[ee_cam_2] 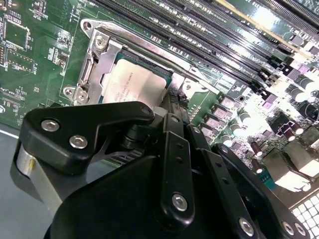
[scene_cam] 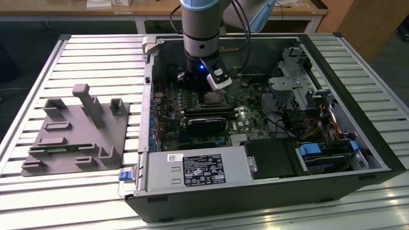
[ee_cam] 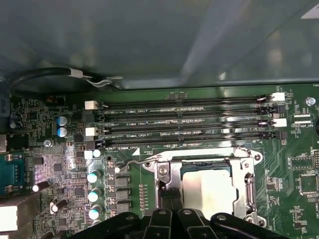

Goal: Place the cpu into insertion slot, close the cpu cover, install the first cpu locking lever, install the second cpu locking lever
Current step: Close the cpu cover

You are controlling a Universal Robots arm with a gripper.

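1. Firstly, in the exterior view, a grey moulded block (scene_cam: 76, 129) is seen on the slatted table (scene_cam: 38, 62), well to the exterior view's left of the claw (scene_cam: 206, 88).
2. The claw is held down inside the open computer case (scene_cam: 255, 199), just above the socket (scene_cam: 211, 99) in the green board (scene_cam: 169, 120). The grey power box (scene_cam: 191, 170) is set well apart from the claw, towards the camera.
3. In both wrist views the claw's fingers (ee_cam_2: 173, 117) (ee_cam: 174, 199) are seen pressed together, with their tips at the socket's edge. Whether anything thin is pinched between them cannot be told.
4. The chip (ee_cam_2: 130, 88) (ee_cam: 215, 191) is seated in the socket just past the fingertips, pale face up.
5. The cover (ee_cam_2: 97, 62) (ee_cam: 246, 189) is laid flat around the chip.
6. In the first wrist view, a wire lever (ee_cam: 130, 163) is seen along the cover's side away from the claw, between the cover and the memory slots (ee_cam: 184, 122).
7. A grey drive cage (scene_cam: 294, 81) is seen well apart from the claw, to the exterior view's right.
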